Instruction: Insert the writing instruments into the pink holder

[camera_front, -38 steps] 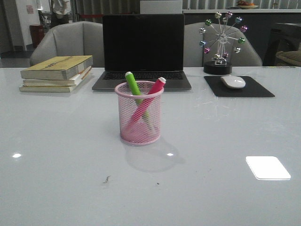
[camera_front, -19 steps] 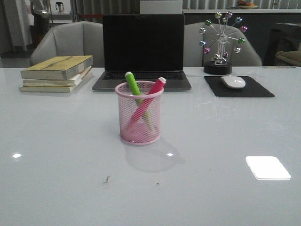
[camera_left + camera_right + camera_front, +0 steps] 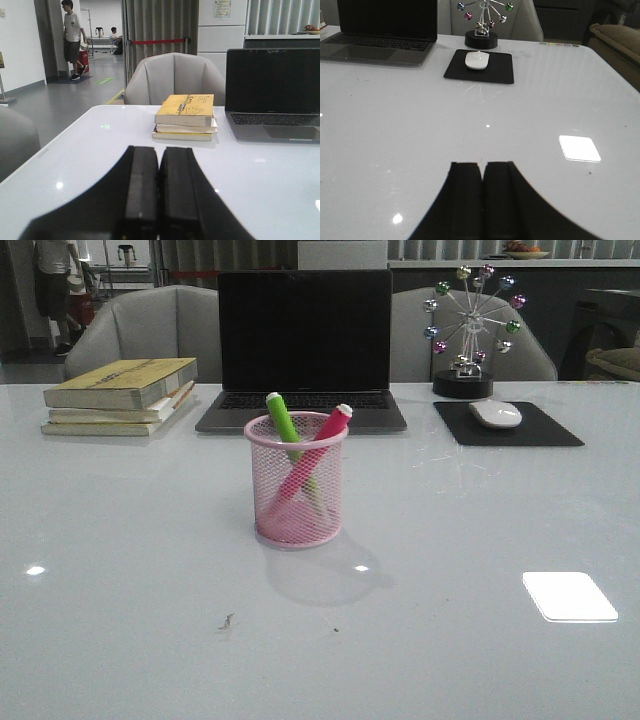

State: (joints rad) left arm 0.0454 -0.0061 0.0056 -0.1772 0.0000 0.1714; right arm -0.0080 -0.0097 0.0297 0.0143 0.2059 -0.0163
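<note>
The pink holder (image 3: 297, 480), a round wire-mesh cup, stands upright near the middle of the white table in the front view. Inside it lean two writing instruments, crossed: a green highlighter (image 3: 283, 422) with its capped end up to the left, and a hot pink highlighter (image 3: 325, 435) with its capped end up to the right. Neither arm shows in the front view. My left gripper (image 3: 159, 150) is shut and empty, its fingers pressed together over bare table. Likewise shut with nothing held, my right gripper (image 3: 483, 165) hangs above bare table. The holder is out of both wrist views.
Behind the holder sits an open black laptop (image 3: 304, 345). A stack of books (image 3: 122, 395) lies at the back left. A white mouse (image 3: 496, 414) on a black pad (image 3: 507, 425) and a metal ferris-wheel ornament (image 3: 466, 330) are at the back right. Grey chairs stand beyond the table.
The holder, the highlighters and my right gripper have not moved. My left gripper has come down, and a person in the far background has shifted.
</note>
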